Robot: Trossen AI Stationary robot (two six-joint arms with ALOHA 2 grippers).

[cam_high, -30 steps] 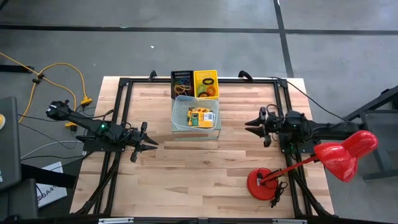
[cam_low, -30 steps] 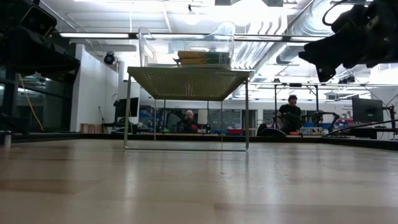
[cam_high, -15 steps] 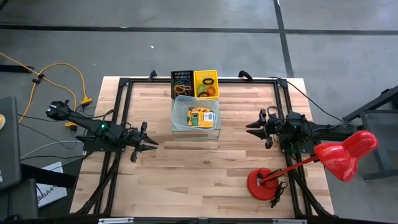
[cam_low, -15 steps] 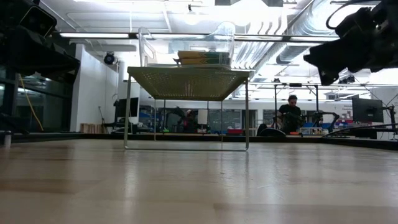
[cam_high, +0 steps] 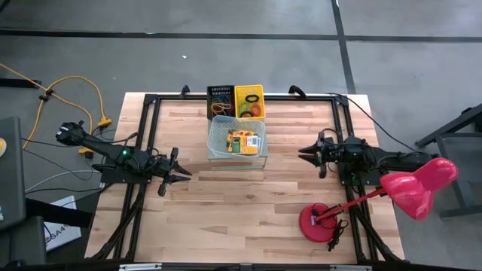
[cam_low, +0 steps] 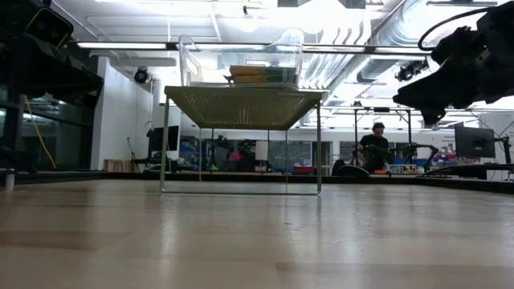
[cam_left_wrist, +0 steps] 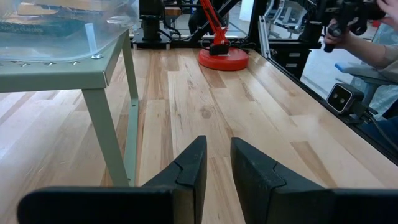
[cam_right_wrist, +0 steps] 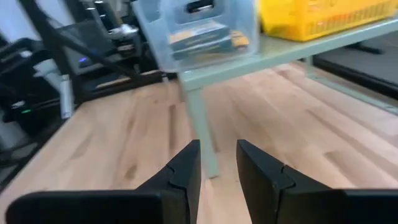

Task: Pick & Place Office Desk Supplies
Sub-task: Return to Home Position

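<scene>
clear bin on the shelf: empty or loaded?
Loaded: crayon boxes lie inside the clear bin, which sits atop the pale-green shelf.

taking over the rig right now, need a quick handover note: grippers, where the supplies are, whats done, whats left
Left gripper: open a crack, empty, over the left side of the table, short of the shelf.
Right gripper: open a crack, empty, right of the shelf.
Supplies: crayon boxes in the clear bin; band loops in the black bin; more loops in the yellow bin. All three bins sit on the shelf.
Done: sorting and shelving look complete; no supplies show loose on the table.
Left: probably only parking both arms at home.
</scene>
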